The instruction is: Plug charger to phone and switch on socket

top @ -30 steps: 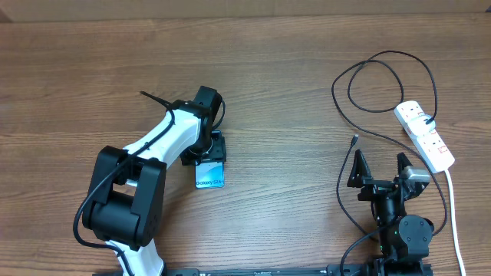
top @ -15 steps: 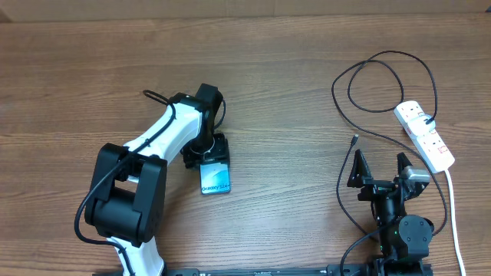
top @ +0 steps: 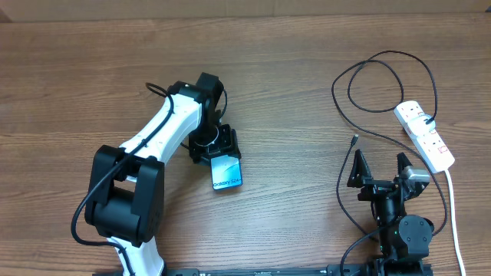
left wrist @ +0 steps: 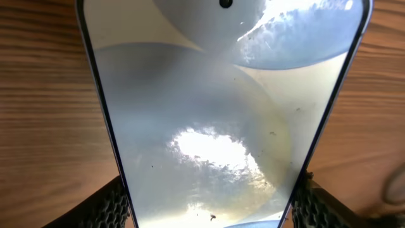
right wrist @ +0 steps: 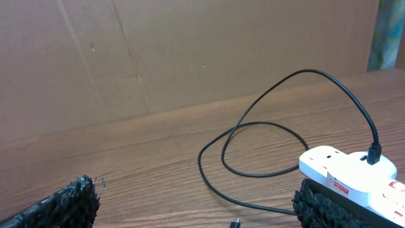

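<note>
The phone [top: 227, 173], light blue screen up, is held just above the table left of centre, and my left gripper [top: 218, 147] is shut on its far end. In the left wrist view the phone [left wrist: 209, 107] fills the frame, with a black pad pressed against each long edge; the left fingers [left wrist: 112, 208] touch it. The charger [top: 381, 54] loops black at the right, its plug tip [top: 354, 140] free on the wood. It runs to the white socket [top: 424, 135]. My right gripper [top: 380, 166] stands open near the front edge, nothing between its fingers. The right wrist view shows the charger [right wrist: 310, 71], plug tip [right wrist: 235, 223] and socket [right wrist: 345, 170].
A thick white cord [top: 453, 207] runs from the socket down the right edge of the table. A brown cardboard wall [right wrist: 190, 57] stands behind the table. Bare wood lies between the phone and the charger's plug tip.
My left gripper has lifted the phone a little and moved it to the right, turning it slightly. The right arm, charger and socket have not moved.
</note>
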